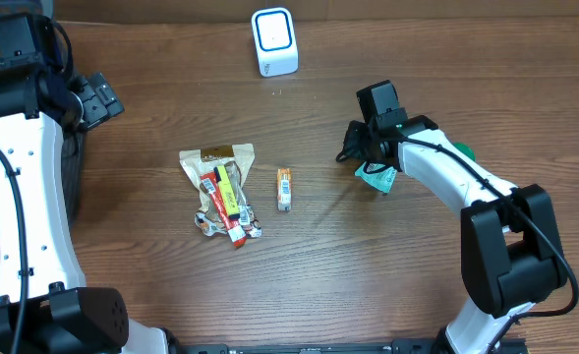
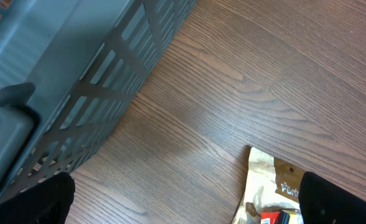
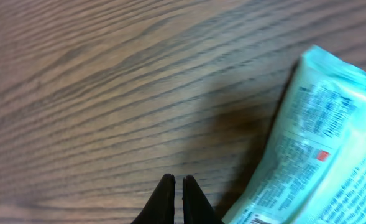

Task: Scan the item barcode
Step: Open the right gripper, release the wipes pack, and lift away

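The right gripper [image 3: 175, 182] is pressed together on nothing in its wrist view, with the teal packet [image 3: 319, 155] lying on the table just beside the fingers (touching or not, I cannot tell). Overhead hides those fingers under the arm but places the packet right of centre, well apart from the scanner [image 1: 274, 41] at the far edge. The left gripper [image 2: 183, 202] is spread wide beside the basket [image 2: 58, 81], near a tan pouch [image 2: 276, 180]. Only overhead shows the whole pile [image 1: 220, 192] and an orange stick [image 1: 284, 189].
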You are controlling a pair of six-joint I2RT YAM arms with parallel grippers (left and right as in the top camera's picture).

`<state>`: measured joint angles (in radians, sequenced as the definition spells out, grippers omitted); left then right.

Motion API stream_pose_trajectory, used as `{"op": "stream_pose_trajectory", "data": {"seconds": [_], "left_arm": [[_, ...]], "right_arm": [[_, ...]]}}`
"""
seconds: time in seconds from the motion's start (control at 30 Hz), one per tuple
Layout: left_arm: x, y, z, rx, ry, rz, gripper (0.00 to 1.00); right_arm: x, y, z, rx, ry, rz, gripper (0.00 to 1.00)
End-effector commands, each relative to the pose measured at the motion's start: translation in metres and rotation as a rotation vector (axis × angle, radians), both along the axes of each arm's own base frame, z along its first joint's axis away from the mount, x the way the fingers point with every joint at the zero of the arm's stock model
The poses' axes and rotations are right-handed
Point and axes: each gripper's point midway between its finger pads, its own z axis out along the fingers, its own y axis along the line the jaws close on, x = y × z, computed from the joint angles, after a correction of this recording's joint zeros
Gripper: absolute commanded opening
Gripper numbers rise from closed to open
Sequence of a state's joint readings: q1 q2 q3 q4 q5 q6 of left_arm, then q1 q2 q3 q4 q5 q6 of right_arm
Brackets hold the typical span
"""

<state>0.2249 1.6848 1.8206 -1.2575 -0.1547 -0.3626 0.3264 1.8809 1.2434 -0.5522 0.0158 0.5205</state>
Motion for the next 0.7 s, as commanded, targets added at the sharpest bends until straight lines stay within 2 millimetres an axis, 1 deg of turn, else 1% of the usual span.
{"op": "stream_pose_trajectory", "data": {"seconds": [0.0, 0.1, 0.2, 0.23, 0.4, 0.53, 0.67], "left_arm": [[-0.001, 0.002, 0.014, 0.024, -0.034, -0.004, 1.0], [-0.001, 0.002, 0.014, 0.024, -0.034, -0.004, 1.0], [-0.001, 0.002, 0.014, 0.024, -0.034, -0.004, 1.0], [-0.001, 0.002, 0.014, 0.024, -0.034, -0.004, 1.0], [-0.001, 0.002, 0.014, 0.024, -0.034, -0.004, 1.0], [-0.001, 0.002, 0.014, 0.024, -0.034, -0.004, 1.0], [-0.001, 0.002, 0.014, 0.024, -0.034, -0.004, 1.0]], "right_arm": [[0.0, -0.009, -0.001, 0.012, 0.006, -0.121, 0.07], [-0.004, -0.011, -0.006, 0.007, 0.02, -0.121, 0.07], [-0.012, -0.013, -0.014, -0.003, 0.041, -0.121, 0.07], [-0.017, -0.018, -0.02, -0.022, 0.053, -0.127, 0.07], [-0.031, -0.033, -0.033, -0.082, 0.089, -0.147, 0.07], [-0.035, -0.04, -0.035, -0.091, 0.114, -0.162, 0.08], [-0.039, -0.053, -0.036, -0.102, 0.146, -0.186, 0.08]]}}
